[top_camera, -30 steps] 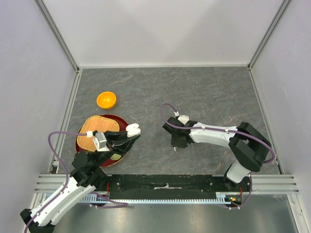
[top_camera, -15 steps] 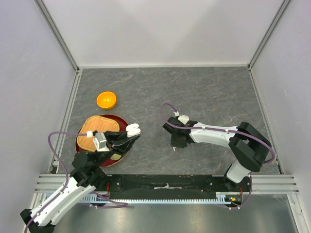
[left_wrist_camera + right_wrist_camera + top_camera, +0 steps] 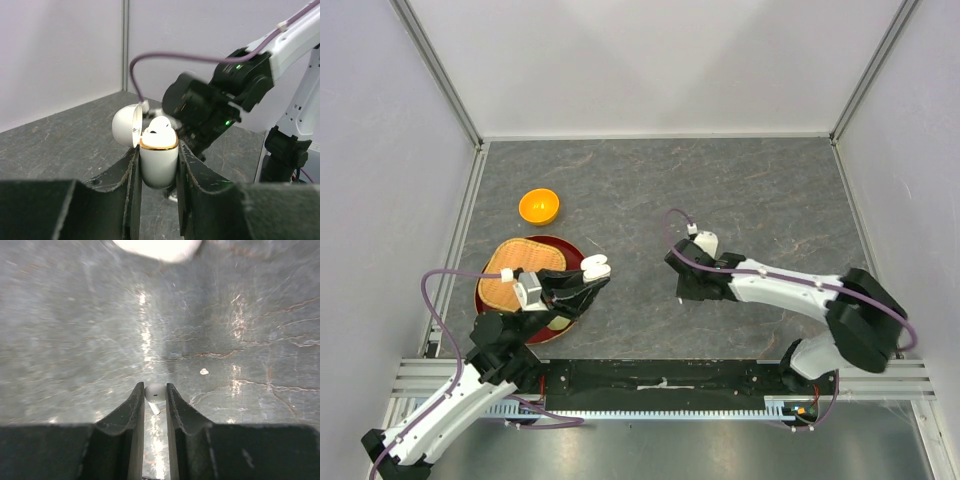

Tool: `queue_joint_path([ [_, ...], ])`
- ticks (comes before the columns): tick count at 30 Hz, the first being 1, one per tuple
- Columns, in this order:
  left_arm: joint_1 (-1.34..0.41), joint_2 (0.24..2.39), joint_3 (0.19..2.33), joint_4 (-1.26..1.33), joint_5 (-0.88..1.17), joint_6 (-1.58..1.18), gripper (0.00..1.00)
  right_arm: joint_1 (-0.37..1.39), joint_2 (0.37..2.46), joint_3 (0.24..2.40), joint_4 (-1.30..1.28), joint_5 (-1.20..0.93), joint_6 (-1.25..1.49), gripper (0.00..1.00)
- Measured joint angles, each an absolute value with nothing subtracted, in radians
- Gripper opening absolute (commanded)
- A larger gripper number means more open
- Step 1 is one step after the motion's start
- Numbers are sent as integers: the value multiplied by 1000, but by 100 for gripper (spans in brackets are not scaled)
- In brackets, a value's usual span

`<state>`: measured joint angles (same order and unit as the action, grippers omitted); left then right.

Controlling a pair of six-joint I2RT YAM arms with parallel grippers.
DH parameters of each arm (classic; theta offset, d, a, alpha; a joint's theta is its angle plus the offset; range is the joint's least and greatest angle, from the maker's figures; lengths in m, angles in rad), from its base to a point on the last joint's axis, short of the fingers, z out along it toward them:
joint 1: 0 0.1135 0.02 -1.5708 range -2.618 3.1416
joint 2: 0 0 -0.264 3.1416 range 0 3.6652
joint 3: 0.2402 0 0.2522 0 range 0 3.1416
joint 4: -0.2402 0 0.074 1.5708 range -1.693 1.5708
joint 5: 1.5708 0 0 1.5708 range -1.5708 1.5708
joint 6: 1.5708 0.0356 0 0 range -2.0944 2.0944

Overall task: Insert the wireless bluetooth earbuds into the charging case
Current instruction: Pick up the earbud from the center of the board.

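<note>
Left pincer (image 3: 582,283) clamped on upright charging case (image 3: 158,162), lid flipped open, earbud (image 3: 161,124) seated inside. Red plate (image 3: 482,297), woven mat (image 3: 520,263), orange bowl (image 3: 539,206) noted at left. Right pincer (image 3: 155,391) nearly closed, second earbud (image 3: 155,393) pinched over grey marbled table (image 3: 750,190); table contact not determinable. Pale walls around.

The top view looks down on the table (image 3: 750,190); each wrist view peers closely past its fingers (image 3: 127,187) (image 3: 131,412).
</note>
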<state>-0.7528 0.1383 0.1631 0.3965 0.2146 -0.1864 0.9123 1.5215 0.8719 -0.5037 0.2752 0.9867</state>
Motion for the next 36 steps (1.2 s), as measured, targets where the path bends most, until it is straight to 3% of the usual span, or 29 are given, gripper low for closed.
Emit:
queue_joint_path([
  [7,-753,189,163,416,213,-186,2,912,1251,845,-421,389,980,0],
  [23,-753,230,163,465,214,-187,2,943,931,712,-131,455,952,0],
  [36,-753,272,163,505,220,-187,2,1166,910,710,176,525,784,0],
])
